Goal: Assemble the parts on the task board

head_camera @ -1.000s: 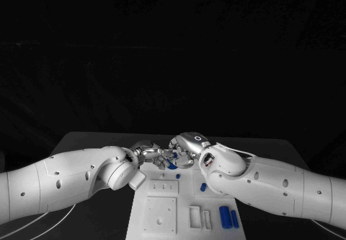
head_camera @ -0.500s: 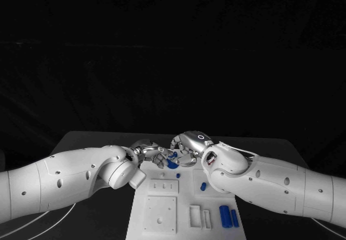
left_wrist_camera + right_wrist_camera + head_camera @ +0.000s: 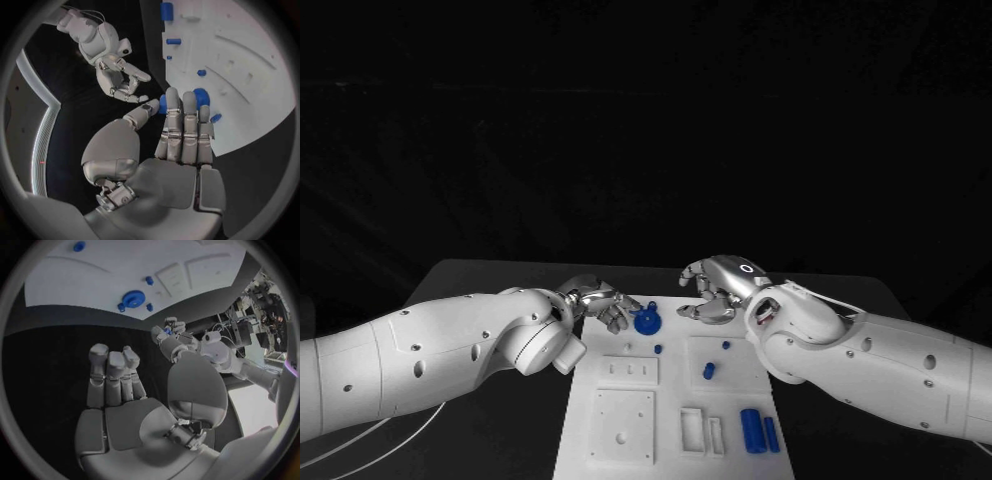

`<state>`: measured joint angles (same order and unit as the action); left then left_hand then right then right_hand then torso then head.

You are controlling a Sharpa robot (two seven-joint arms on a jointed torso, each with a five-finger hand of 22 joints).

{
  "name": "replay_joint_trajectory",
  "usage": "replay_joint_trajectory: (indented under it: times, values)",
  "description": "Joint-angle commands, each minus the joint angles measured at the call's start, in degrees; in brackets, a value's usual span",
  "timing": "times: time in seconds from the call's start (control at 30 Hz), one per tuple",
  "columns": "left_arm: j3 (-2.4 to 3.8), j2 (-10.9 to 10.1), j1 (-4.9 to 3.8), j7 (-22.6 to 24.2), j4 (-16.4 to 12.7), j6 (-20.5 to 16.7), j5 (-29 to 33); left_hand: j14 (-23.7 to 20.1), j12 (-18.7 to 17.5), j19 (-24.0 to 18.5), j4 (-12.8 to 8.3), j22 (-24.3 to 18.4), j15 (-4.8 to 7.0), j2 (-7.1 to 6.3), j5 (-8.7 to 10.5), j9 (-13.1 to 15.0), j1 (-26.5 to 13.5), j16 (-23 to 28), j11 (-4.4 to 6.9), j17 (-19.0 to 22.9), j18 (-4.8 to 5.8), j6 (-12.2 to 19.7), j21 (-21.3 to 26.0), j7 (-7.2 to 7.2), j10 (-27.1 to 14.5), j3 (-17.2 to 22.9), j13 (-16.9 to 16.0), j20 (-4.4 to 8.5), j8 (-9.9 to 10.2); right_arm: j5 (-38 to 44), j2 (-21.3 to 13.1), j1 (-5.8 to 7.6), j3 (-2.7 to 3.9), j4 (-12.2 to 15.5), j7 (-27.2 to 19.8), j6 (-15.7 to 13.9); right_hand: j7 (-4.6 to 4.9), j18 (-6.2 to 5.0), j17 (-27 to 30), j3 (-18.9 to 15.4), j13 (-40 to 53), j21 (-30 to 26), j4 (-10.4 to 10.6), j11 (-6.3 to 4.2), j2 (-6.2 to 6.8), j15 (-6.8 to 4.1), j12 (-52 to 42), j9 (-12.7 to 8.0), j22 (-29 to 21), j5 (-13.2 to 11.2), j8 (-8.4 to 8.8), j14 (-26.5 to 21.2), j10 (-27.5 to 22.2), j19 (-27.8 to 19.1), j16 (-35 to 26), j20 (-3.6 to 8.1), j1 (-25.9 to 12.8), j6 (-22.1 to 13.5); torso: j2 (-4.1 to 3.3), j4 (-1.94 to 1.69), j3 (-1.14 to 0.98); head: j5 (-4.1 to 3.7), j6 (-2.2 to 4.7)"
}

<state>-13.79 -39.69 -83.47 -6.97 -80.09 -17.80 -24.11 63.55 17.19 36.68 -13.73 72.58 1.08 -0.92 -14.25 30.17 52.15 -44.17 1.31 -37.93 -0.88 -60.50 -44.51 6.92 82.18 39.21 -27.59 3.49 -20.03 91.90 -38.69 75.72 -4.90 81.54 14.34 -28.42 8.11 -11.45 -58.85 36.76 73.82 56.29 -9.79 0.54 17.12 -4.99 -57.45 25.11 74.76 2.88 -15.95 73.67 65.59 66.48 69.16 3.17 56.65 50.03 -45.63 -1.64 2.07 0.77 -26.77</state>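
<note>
Landmark: the white board (image 3: 625, 425) in the middle of the black table (image 3: 473, 280).

Left hand (image 3: 603, 305) sits at the board's far-left corner, fingers extended side by side. In the left wrist view the fingers (image 3: 184, 125) lie straight over the board's edge (image 3: 250, 100), w/ the blue disc (image 3: 201, 96) showing just past their tips. Can't tell if the tips touch the disc; a small blue piece is pinched between thumb and finger, so the hand reads as holding.

Blue disc (image 3: 648, 321) lies on the board's far end, near its left side, just beside the left hand. Right wrist view has it too (image 3: 132, 299), w/ 2 tiny blue bits close by (too small to ID).

Right hand (image 3: 711, 297) hovers at the board's far-right corner, fingers loosely curled & apart, nothing held. In the right wrist view its fingers (image 3: 112, 372) are over bare table short of the board's edge (image 3: 75, 285), empty.

Other parts on the board: a small blue peg (image 3: 658, 349) toward the middle, a 2nd small peg (image 3: 726, 346) to the right of it, a short blue piece (image 3: 708, 370) just nearer than that, & 2 long blue bars (image 3: 759, 432) side by side at the board's near-right corner. White raised blocks (image 3: 627, 372) sit on the board's left half.
</note>
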Motion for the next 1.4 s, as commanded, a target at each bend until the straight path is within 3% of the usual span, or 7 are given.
replay_joint_trajectory:
  times: [0.03,0.23,0.47,0.7,0.9,1.07,1.4]
  values:
    - [-0.04,-0.36,-0.01,0.01,-0.03,-2.1,-5.36,1.18,0.89,1.5,-0.38,0.55,0.8,-0.57,-0.74,0.23,-0.08,-0.94,0.79,-0.08,0.75,-4.21,-1.22,-3.55,0.66,0.13,-0.53,2.35,-0.36,-2.25,-1.95,-0.05,0.0,0.24,-1.42,-2.08,-0.15,-3.55,0.1,-0.08,-0.13,-0.25,0.19,0.89,-0.19,0.11,0.38,0.11,-0.09,0.01,-0.18,-0.01,-1.28,-0.4,-0.42,-0.07,0.04,0.02,0.08,0.11,-0.09,0.53,-0.22]
    - [-0.16,-0.67,0.69,-0.84,-0.41,-5.44,-8.36,3.36,6.03,6.71,-0.35,2.59,3.05,-1.58,-2.13,0.98,-0.1,-6.02,2.12,-0.64,-0.02,-5.14,-6.08,-4.14,1.58,-0.1,-5.06,5.41,-0.33,-4.87,-5.23,-0.05,0.0,-0.85,-1.89,-2.61,-0.3,-3.55,0.12,0.34,-0.39,-0.4,0.68,0.75,-0.21,-0.03,0.39,0.2,-0.15,0.09,-0.44,0.2,-1.08,-0.21,-0.6,-0.15,0.58,0.49,0.4,0.24,-0.37,0.92,-0.88]
    - [-0.16,0.21,2.04,-7.02,-1.22,-10.38,-15.63,6.99,25.09,15.19,-0.48,3.72,8.14,-1.68,-4.17,1.09,0.41,-19.69,3.76,-5.82,-1.94,-5.91,-14.21,-5.67,2.3,-0.21,-20.36,9.45,0.51,-7.77,-6.22,-0.05,0.01,-2.42,-2.67,-2.52,-0.41,-3.55,0.11,0.77,-0.6,-0.49,1.12,0.64,-0.23,-0.14,0.4,0.22,-0.16,0.32,-0.61,0.35,-0.93,-0.07,-0.73,-0.2,1.01,0.85,0.78,0.19,-0.93,1.16,-1.87]
    - [-0.18,1.58,3.57,-14.15,-2.36,-12.21,-23.98,8.02,34.58,18.69,-0.25,3.53,10.3,-2.77,-6.39,1.46,0.25,-26.86,4.24,-7.16,-3.07,-6.47,-19.25,-6.0,0.66,0.83,-26.99,11.5,0.84,-9.37,-6.36,-0.04,0.01,-4.33,-2.83,-2.17,-0.44,-3.55,0.1,0.93,-0.69,-0.53,1.28,0.6,-0.23,-0.17,0.4,0.21,-0.15,0.44,-0.63,0.4,-0.89,-0.03,-0.79,-0.22,1.16,0.92,1.27,-0.02,-1.38,1.09,-2.82]
    - [-0.18,2.26,5.08,-15.23,-2.09,-12.14,-24.95,8.74,36.65,19.98,-0.15,3.45,10.67,-3.42,-9.05,1.78,0.13,-28.71,4.5,-6.83,-3.5,-6.99,-20.79,-6.25,0.3,1.04,-27.64,12.07,0.68,-9.88,-6.44,-0.02,0.02,-5.05,-2.88,-1.89,-0.47,-3.55,0.08,1.11,-0.78,-0.57,1.47,0.58,-0.24,-0.2,0.39,0.18,-0.14,0.71,-0.64,0.47,-0.85,0.02,-0.86,-0.24,1.33,0.99,1.69,-0.02,-1.8,1.02,-3.79]
    - [-0.18,2.55,6.28,-15.47,-1.92,-11.69,-25.59,9.14,37.29,20.46,0.0,3.41,10.91,-3.67,-9.41,1.99,0.06,-29.39,4.74,-6.63,-3.7,-7.6,-21.36,-6.5,0.25,1.05,-27.59,12.25,0.38,-9.92,-6.67,0.0,0.04,-5.15,-2.81,-1.73,-0.49,-3.55,0.06,1.19,-0.84,-0.6,1.61,0.56,-0.23,-0.21,0.38,0.17,-0.12,0.96,-0.67,0.51,-0.81,0.05,-0.89,-0.26,1.38,1.08,2.04,0.03,-2.03,1.01,-4.62]
    - [-0.17,3.11,8.57,-15.63,-1.44,-10.99,-27.16,9.24,37.84,20.48,0.63,3.33,11.24,-4.09,-9.73,2.44,-0.46,-29.94,5.25,-6.23,-3.8,-9.22,-21.74,-7.05,0.18,1.0,-27.22,12.25,-0.73,-9.96,-6.79,0.01,0.06,-5.25,-2.75,-1.37,-0.53,-3.55,-0.01,1.24,-0.98,-0.65,1.88,0.52,-0.2,-0.25,0.35,0.13,-0.06,1.92,-0.72,0.58,-0.79,0.09,-0.98,-0.31,1.4,1.25,2.18,-0.11,-2.14,0.91,-5.67]
